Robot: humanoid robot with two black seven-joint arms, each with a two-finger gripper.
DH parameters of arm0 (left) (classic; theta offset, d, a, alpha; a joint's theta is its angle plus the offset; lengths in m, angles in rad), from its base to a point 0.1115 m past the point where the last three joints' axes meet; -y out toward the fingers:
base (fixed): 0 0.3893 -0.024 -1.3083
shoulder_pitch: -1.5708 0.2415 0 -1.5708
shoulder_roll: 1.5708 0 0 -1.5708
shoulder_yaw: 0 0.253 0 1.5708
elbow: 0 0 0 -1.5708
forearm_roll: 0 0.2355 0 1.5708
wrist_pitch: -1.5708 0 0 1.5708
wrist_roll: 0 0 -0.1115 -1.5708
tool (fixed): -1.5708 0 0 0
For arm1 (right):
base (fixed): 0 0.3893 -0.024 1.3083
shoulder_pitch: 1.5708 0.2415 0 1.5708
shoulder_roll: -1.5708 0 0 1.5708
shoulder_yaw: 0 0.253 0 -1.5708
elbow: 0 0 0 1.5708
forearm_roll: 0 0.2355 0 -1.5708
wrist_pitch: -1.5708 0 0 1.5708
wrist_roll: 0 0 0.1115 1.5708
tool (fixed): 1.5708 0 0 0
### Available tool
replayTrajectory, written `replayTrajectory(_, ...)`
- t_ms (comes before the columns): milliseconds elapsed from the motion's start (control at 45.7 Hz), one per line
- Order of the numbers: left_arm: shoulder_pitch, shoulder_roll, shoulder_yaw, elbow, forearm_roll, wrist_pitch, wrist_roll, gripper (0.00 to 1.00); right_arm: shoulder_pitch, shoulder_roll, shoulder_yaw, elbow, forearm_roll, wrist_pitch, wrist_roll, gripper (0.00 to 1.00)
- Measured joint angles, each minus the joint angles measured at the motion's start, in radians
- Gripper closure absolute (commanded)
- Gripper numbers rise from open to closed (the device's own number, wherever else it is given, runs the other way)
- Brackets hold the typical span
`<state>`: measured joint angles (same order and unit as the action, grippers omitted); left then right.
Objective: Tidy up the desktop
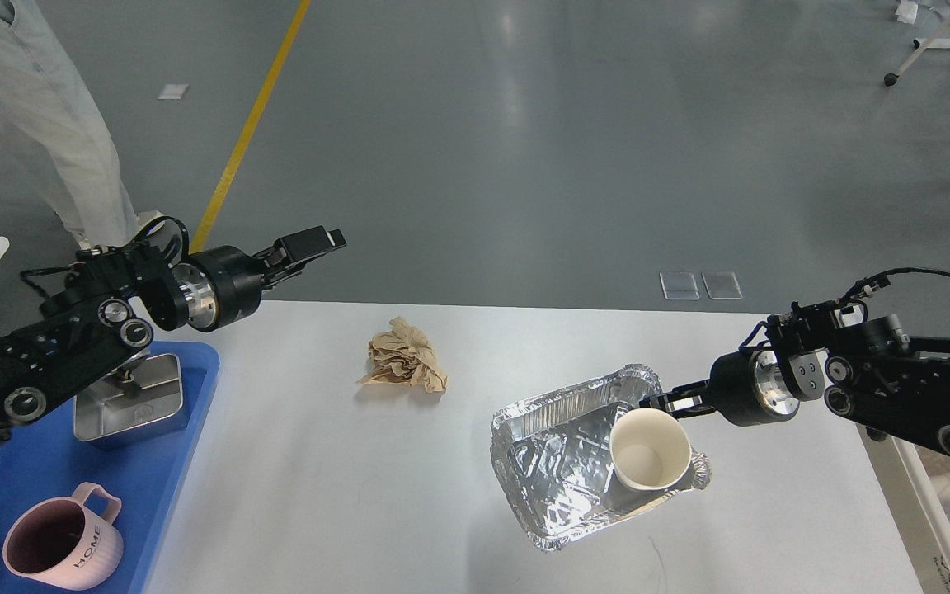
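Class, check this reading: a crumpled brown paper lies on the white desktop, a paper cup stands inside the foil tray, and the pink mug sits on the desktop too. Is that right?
One detail is wrong. The head view shows the pink mug in the blue tray, not on the desktop. The crumpled brown paper does lie on the desktop, and the paper cup stands inside the foil tray.

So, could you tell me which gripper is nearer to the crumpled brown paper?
Left. The left gripper hangs up and to the left of the crumpled brown paper, while the right gripper is farther off to its right, at the foil tray.
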<state>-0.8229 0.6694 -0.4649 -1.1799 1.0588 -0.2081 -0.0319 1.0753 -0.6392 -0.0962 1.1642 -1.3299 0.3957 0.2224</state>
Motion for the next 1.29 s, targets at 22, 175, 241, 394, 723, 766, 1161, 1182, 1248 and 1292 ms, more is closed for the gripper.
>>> replayTrajectory(22,0.003,0.023,0.002,-0.015,0.0,-0.002,-0.016,0.06,0.0,0.0,0.001,0.0,0.0,0.0,0.0,1.0)
replayTrajectory(175,0.039,0.233,0.008,-0.162,0.0,-0.055,-0.095,0.05,-0.003,0.002,0.007,0.0,0.0,0.0,0.0,1.0)
replayTrajectory(241,0.044,0.291,0.004,-0.2,0.0,-0.069,-0.102,0.05,-0.003,0.003,0.009,0.0,0.0,0.0,0.001,1.0)
replayTrajectory(394,0.064,0.472,-0.003,-0.311,-0.006,-0.102,-0.144,0.05,-0.003,0.004,0.011,0.002,0.0,0.0,0.001,1.0)
replayTrajectory(723,0.102,0.731,0.011,-0.417,-0.031,-0.124,-0.342,0.05,-0.005,0.003,0.018,0.002,0.0,-0.002,0.0,1.0)
replayTrajectory(766,0.113,0.752,0.016,-0.418,-0.033,-0.136,-0.365,0.05,-0.005,0.003,0.018,0.003,0.0,-0.002,0.0,1.0)
replayTrajectory(1161,0.191,0.887,0.089,-0.443,-0.037,-0.174,-0.434,0.05,-0.003,0.004,0.018,0.007,0.0,-0.002,0.0,1.0)
replayTrajectory(1182,0.191,0.892,0.091,-0.444,-0.037,-0.175,-0.442,0.05,-0.003,0.004,0.018,0.007,0.0,-0.001,0.0,1.0)
replayTrajectory(1248,0.191,0.91,0.103,-0.445,-0.037,-0.179,-0.474,0.04,-0.003,0.004,0.018,0.009,0.0,-0.001,0.0,1.0)
replayTrajectory(1292,0.191,0.921,0.11,-0.445,-0.037,-0.181,-0.491,0.04,-0.003,0.004,0.018,0.009,0.0,-0.002,0.0,1.0)
